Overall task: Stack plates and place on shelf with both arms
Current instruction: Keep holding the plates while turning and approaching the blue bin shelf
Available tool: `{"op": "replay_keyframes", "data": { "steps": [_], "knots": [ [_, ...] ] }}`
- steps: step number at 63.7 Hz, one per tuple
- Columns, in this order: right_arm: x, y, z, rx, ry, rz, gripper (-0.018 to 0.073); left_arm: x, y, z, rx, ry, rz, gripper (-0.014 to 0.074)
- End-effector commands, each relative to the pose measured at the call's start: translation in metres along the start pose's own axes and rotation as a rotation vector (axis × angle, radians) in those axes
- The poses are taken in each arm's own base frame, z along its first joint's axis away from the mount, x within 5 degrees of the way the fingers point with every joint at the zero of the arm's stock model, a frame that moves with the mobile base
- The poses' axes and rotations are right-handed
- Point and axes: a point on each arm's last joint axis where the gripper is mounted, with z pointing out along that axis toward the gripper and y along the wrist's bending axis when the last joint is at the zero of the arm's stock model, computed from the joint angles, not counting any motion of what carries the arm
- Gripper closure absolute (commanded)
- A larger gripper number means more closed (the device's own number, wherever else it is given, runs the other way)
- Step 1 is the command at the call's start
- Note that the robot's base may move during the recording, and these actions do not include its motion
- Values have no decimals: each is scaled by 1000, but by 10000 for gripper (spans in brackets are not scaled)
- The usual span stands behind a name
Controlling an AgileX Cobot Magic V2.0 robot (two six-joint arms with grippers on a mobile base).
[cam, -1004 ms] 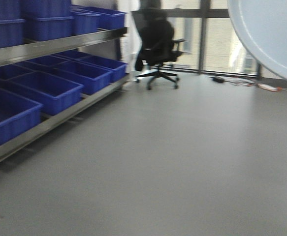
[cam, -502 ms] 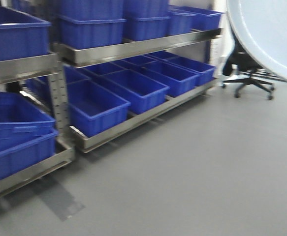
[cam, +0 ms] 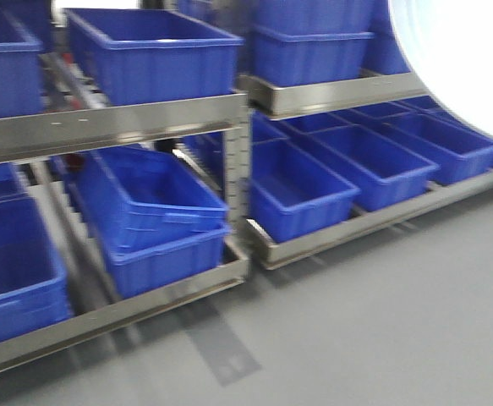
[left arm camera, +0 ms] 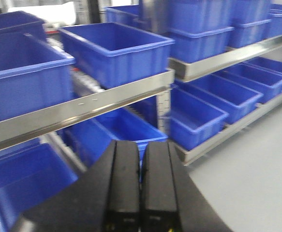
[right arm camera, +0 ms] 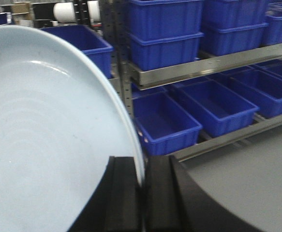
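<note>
A large glossy white plate (right arm camera: 44,135) with faint rings fills the left of the right wrist view, held on edge. My right gripper (right arm camera: 141,166) is shut on its rim, one finger on each face. The same plate (cam: 466,59) covers the top right corner of the front view. The steel shelf (cam: 128,123) spans that view, its tiers loaded with blue crates; it also shows as a shelf rail (left arm camera: 82,108) and a rail (right arm camera: 203,65) in the wrist views. My left gripper (left arm camera: 141,147) is shut with nothing in it, held in the air facing the shelf.
Blue plastic crates (cam: 157,55) sit on the upper tier, and more crates (cam: 157,224) on the lower tier. A perforated upright (cam: 239,169) splits two bays. Grey floor (cam: 381,321) lies in front, with a darker patch (cam: 225,355) on it.
The front view has swung left: the office chair and window have left the frame, and the shelf now fills it, closer. The plate stays in the top right corner.
</note>
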Motion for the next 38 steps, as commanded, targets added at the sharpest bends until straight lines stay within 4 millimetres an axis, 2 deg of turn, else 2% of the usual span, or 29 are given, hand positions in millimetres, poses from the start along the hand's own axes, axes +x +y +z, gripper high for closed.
{"op": "replay_keyframes", "data": {
  "steps": [1, 38],
  "knots": [
    [-20, 0, -1, 16, -131, -3, 510, -16, 2, -1, -13, -99, -14, 516],
    [-20, 0, -1, 16, -131, -3, 510, -16, 2, -1, -13, -99, -14, 516]
  ]
}}
